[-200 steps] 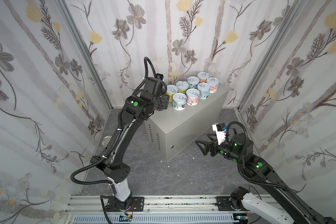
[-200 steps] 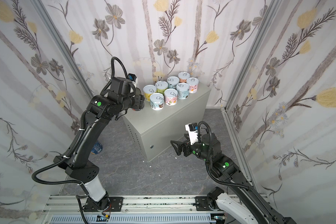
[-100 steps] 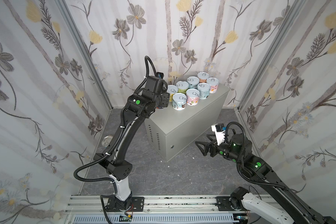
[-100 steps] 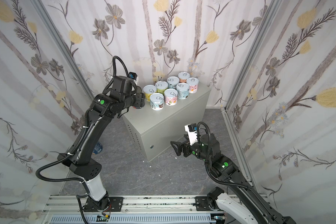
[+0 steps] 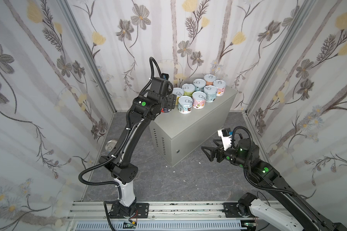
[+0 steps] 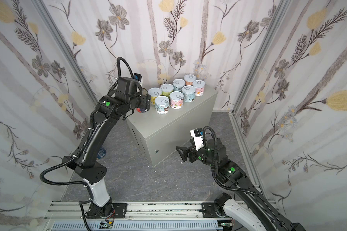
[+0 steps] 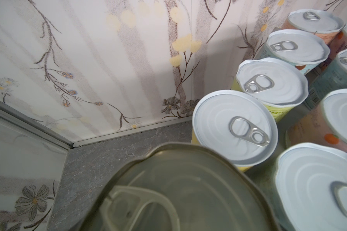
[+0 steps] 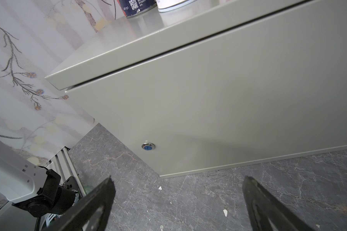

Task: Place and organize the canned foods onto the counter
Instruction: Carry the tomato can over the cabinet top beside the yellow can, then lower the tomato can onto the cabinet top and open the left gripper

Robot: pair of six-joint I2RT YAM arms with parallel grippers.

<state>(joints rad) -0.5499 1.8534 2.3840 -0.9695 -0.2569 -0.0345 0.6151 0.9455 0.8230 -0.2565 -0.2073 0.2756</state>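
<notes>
Several short cans with white pull-tab lids (image 5: 198, 94) (image 6: 176, 94) stand in two rows on the grey-beige counter (image 5: 200, 124) (image 6: 178, 122). A navy-red can (image 5: 166, 109) (image 6: 142, 109) stands upright on the counter's left end, beside the rows. My left gripper (image 5: 169, 102) (image 6: 145, 103) is around it from the side. Its metal lid (image 7: 178, 190) fills the lower middle of the left wrist view and hides the fingers. A blue can (image 5: 110, 145) (image 6: 101, 153) stands on the floor behind the left arm. My right gripper (image 5: 208, 153) (image 6: 181, 154) (image 8: 178, 179) hangs open and empty over the floor, facing the counter's lock side.
Flowered walls close in the back and both sides. The counter's round lock (image 8: 148, 146) faces my right gripper, and vent slots (image 5: 158, 140) face the left arm. The dark marbled floor (image 5: 168, 180) lies in front, bounded by the rail (image 5: 168, 208) that carries both arm bases.
My left arm has shifted slightly while its gripper stayed at the navy-red can on the counter's left end. The right arm has not moved.
</notes>
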